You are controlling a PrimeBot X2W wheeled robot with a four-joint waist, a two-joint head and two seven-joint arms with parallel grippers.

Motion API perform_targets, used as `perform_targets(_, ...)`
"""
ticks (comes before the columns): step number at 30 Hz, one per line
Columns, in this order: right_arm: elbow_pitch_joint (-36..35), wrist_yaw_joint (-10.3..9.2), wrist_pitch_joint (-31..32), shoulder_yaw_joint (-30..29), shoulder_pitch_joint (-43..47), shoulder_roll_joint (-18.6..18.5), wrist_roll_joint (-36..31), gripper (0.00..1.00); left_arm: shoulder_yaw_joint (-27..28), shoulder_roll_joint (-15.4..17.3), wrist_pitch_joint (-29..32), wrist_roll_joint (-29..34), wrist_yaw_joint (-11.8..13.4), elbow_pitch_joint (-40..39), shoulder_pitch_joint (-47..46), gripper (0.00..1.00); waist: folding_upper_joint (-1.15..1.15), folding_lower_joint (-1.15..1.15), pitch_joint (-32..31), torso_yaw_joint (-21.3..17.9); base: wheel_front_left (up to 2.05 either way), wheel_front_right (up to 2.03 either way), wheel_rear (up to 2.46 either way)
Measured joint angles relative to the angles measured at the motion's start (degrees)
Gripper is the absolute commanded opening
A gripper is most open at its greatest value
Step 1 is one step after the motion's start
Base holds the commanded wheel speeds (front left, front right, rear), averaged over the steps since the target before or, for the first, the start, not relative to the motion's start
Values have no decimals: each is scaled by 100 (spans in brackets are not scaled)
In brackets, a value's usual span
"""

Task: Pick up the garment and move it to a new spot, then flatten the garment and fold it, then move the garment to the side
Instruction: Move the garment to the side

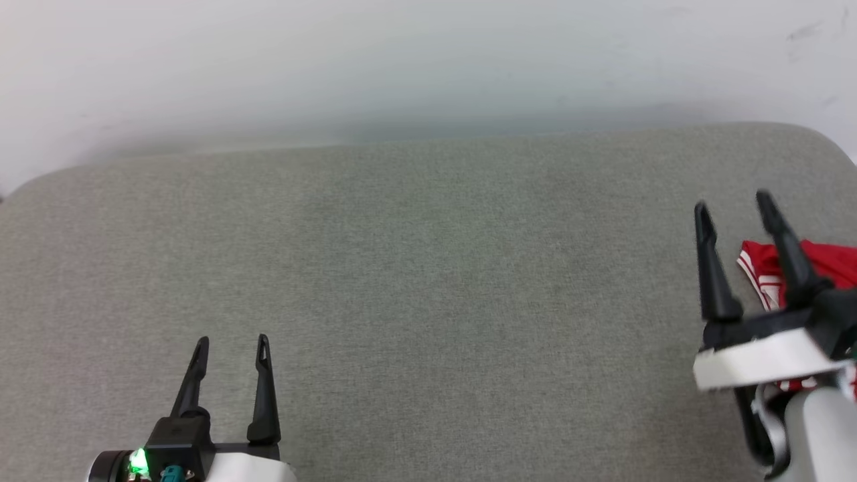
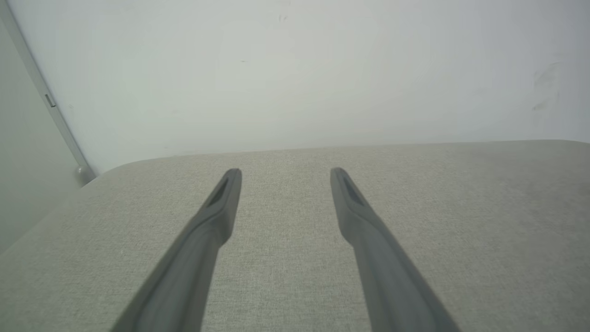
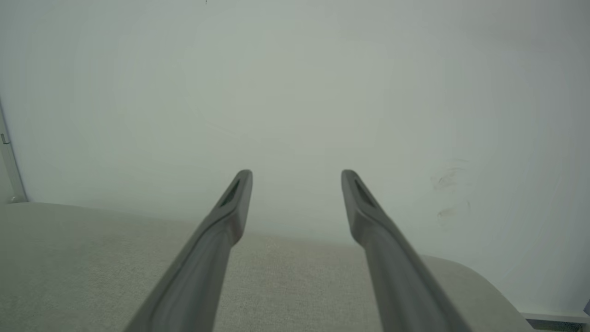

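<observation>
Bare indoor room, most likely a plain test space; exact sort uncertain. Wide table [image 1: 428, 281] covered in grey woven fabric, corners rounded, set against a blank white wall [image 1: 428, 53]. Faint scuff marks [image 3: 449, 182] on wall; pale metal strip [image 2: 55, 115] runs up one side.

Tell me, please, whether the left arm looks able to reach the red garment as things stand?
Probably not: the left gripper sits open at the near left, while the garment lies at the grey cushion's far right side, partly behind the right gripper, whose arm stands in the way.
</observation>
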Motion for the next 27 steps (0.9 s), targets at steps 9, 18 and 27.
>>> perform_targets(9,-88,0,0,-20,1042,450,120,100,-5,-34,0,-34,-103,152,102,100,0,1,-251,195,0,0,0)
perform_targets(18,-385,-1,0,-197,1785,633,-20,100,-42,-56,0,-102,-253,301,201,100,0,1,-417,304,0,0,0)
perform_targets(27,-474,-1,0,-263,2104,659,110,100,-60,-63,0,-112,-322,361,209,100,0,2,-490,380,0,0,0)
